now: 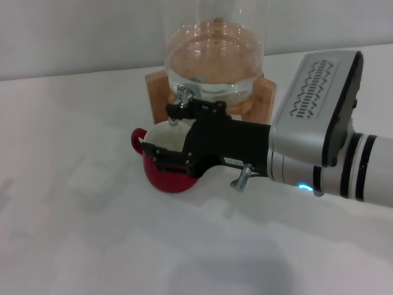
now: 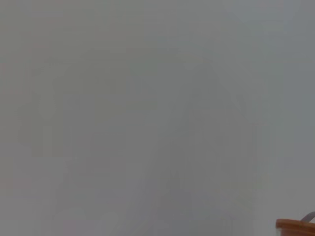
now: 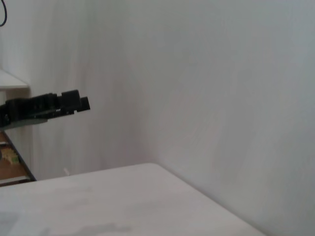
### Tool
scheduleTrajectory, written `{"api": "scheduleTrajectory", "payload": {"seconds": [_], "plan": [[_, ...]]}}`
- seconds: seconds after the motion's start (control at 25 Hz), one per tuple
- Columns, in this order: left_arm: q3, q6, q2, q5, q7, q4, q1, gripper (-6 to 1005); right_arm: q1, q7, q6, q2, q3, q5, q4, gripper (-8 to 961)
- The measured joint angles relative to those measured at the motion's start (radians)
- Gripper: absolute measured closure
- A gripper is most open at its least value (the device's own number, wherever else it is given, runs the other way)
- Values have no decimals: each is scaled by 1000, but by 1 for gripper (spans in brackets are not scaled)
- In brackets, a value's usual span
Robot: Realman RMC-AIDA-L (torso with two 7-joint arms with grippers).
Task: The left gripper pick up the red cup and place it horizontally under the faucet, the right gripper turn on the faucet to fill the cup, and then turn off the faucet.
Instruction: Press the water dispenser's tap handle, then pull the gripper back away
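Note:
The red cup (image 1: 167,177) stands on the white table (image 1: 73,209) right under the faucet (image 1: 182,92), with its white inside up and its loop handle to the left. The faucet is fixed low on the front of the glass water jar (image 1: 215,55). My right gripper (image 1: 177,112), on the arm with the blue light, reaches in from the right. Its black claw is at the faucet, just below the top lever, and covers the cup's right side. A black claw-like part (image 3: 47,105) in the right wrist view may be my left gripper, far off.
The jar rests on a wooden stand (image 1: 261,98) at the back of the table. An edge of orange-brown wood (image 2: 295,227) shows in the left wrist view, otherwise only wall. A white wall is behind the table.

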Motion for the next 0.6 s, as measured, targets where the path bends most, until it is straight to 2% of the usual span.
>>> {"api": "scheduleTrajectory", "payload": {"seconds": [0.28,0.6], "plan": [[0,0,-2,0,0,0,1,136,4,0,-62,2,-13,1,38,218],[0,-8,-2,1,0,0,6,136,-2,0,-72,1,-11,0,34,218]]}}
